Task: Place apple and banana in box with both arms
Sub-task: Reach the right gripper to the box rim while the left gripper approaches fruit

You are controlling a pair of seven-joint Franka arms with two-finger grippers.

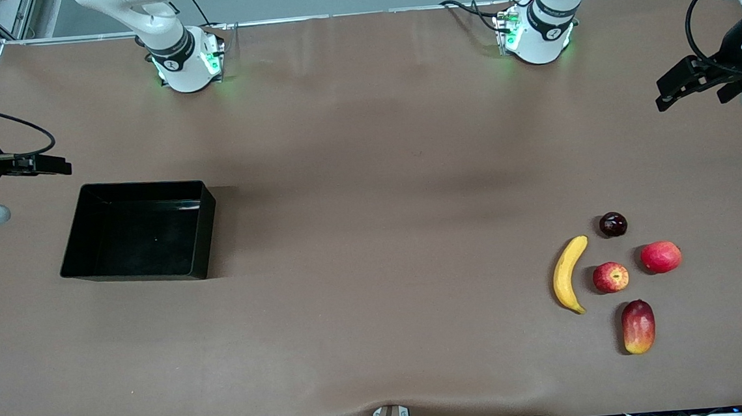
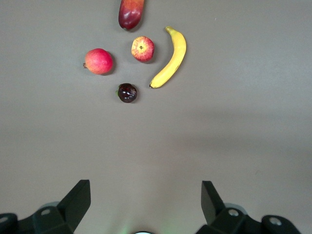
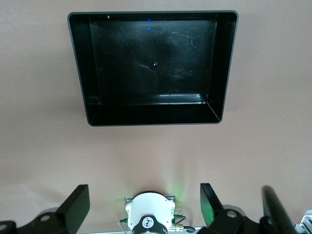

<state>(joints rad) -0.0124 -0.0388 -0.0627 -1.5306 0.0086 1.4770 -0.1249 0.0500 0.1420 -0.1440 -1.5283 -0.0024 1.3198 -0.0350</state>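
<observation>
Right gripper (image 1: 58, 166): raised over the table edge at the right arm's end, fingers spread wide, holding nothing.
Box (image 1: 203, 236): on the table (image 1: 369, 188) toward the right arm's end, nothing inside it.
Banana (image 1: 567, 274): lying near the front edge toward the left arm's end, just beside the apple.
Apple (image 1: 610, 277): stem dimple up, ringed by a dark plum (image 1: 613, 224), a pinkish-red fruit (image 1: 661, 257) and a mango (image 1: 638, 326).
Left gripper (image 1: 673, 88): up over the table edge at the left arm's end, fingers (image 2: 78, 197) apart and empty.
</observation>
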